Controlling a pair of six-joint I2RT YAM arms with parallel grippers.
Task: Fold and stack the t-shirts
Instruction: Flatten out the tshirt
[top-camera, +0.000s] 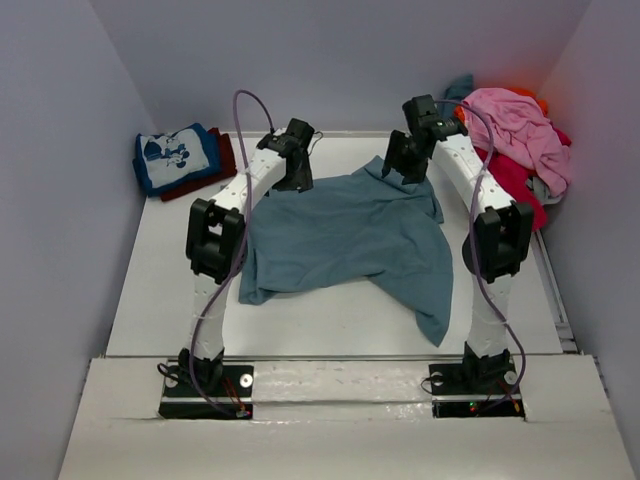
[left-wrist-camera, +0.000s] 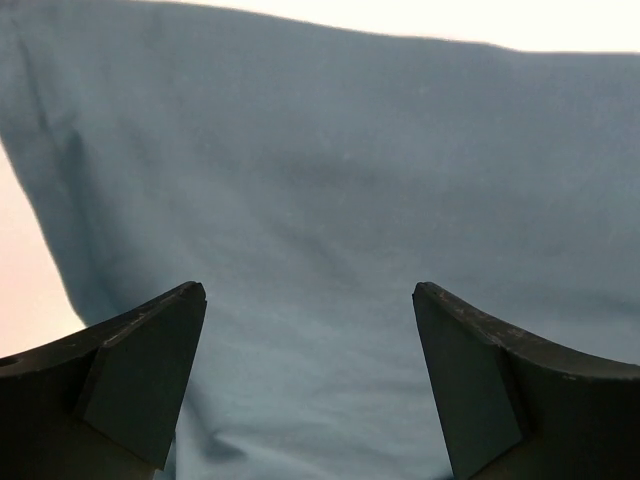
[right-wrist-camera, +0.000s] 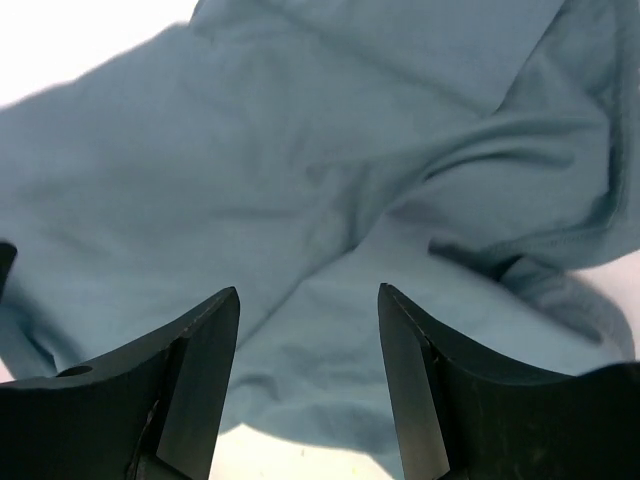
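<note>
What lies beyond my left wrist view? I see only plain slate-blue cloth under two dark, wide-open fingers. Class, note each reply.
Observer: The right gripper is open above the far right edge of the slate-blue cloth t-shirt, with nothing between its jaws.
Operator: Is anything folded yet?
Observer: Yes. A folded blue tee with white cartoon print lies on a dark red tee at the table's far left.
Operator: And unfolded ones?
Observer: A pink tee tops a loose heap at the far right.
</note>
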